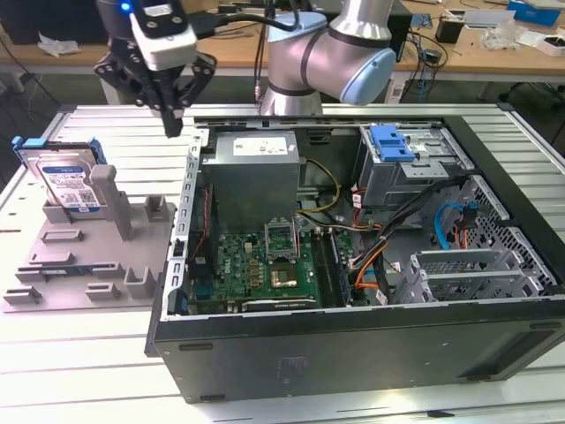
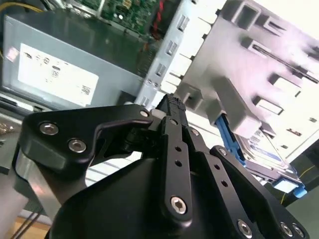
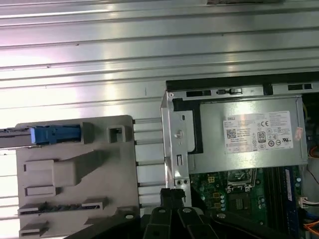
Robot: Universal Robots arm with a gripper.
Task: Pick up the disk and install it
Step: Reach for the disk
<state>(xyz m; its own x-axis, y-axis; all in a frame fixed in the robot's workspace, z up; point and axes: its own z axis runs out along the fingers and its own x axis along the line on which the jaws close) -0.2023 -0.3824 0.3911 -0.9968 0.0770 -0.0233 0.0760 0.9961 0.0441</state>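
Progress: nothing is showing as done yet; 2 steps are remaining, grasping and installing.
Disk: the disk (image 1: 69,181) is leaning untouched in the grey fixture (image 1: 88,256), toward the table's far corner at the exterior view's left.
Jaws: the gripper (image 1: 174,122) is hanging above the gap between fixture and open computer case (image 1: 353,353), jaws pressed together, gripping nothing.
Surface: the table (image 1: 88,371), made of ribbed silver metal slats, is carrying fixture and case side by side.
Room: wooden desks (image 1: 494,55) with cables and small clutter are standing behind.
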